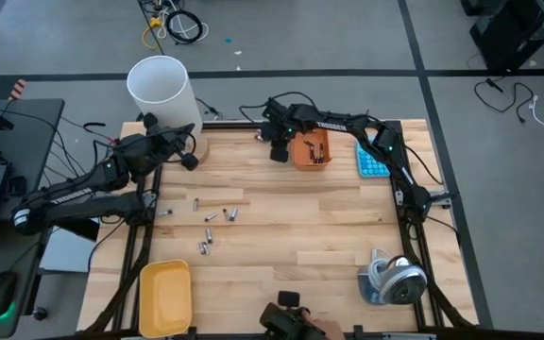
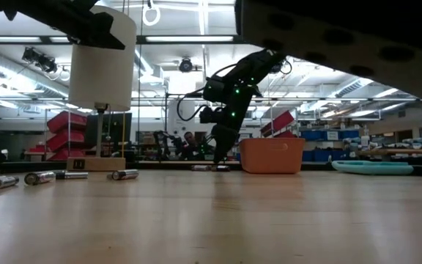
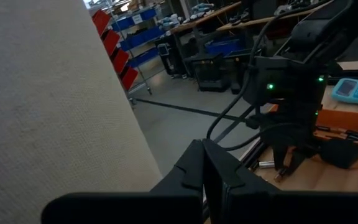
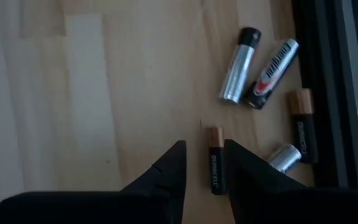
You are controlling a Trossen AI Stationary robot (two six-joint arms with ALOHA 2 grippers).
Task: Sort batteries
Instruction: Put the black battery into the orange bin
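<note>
Right gripper (image 4: 202, 163) part open astride black cell (image 4: 215, 158), far edge by orange bin (image 1: 311, 150); not gripped. Close off-centre and you roll it away. Left gripper (image 3: 202, 169) shut, empty.

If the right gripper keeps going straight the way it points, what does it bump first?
Probably the black-and-copper battery lying on the table between the right gripper's open fingers. It points down at the wood, so it likely meets that battery, or the wood beside it; depth is unclear.
</note>
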